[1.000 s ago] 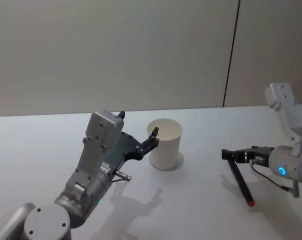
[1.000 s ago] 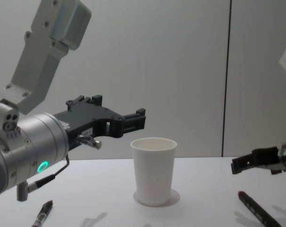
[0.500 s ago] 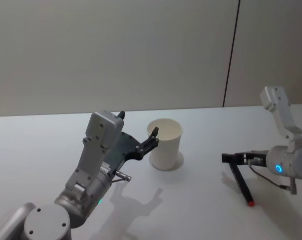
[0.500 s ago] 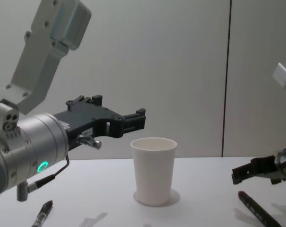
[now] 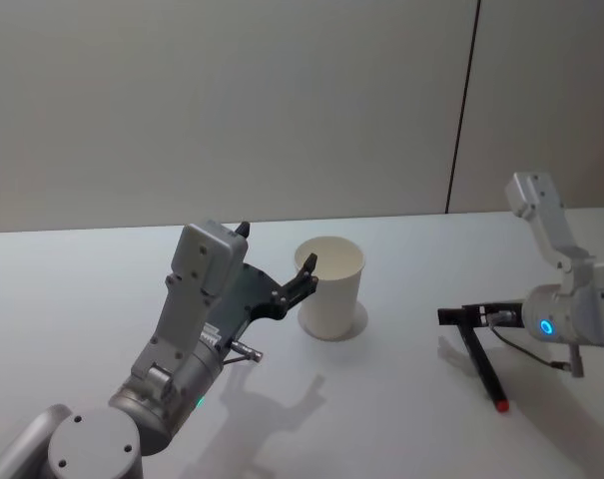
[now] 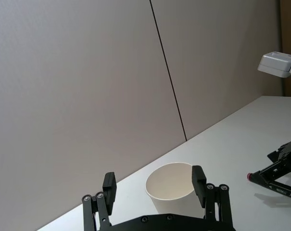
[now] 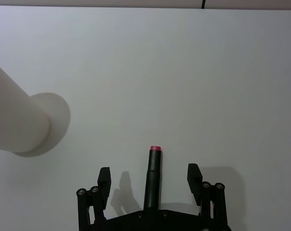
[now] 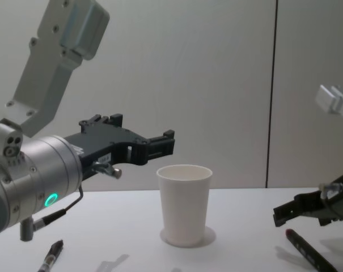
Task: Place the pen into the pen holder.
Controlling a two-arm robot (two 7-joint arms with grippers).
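Note:
The pen is black with a red tip and lies on the white table to the right of the pen holder, a white paper cup standing upright. My right gripper is open and low over the pen, one finger on each side of its barrel and not touching it. In the chest view the right gripper hangs just above the pen. My left gripper is open and empty, held in the air at the cup's left, higher than its rim.
A second dark pen lies on the table at the near left, under my left arm. The white table runs back to a plain grey wall with a dark vertical seam.
My right gripper has come down and slightly left, closer over the pen. The left arm, the cup and the pen have not moved.

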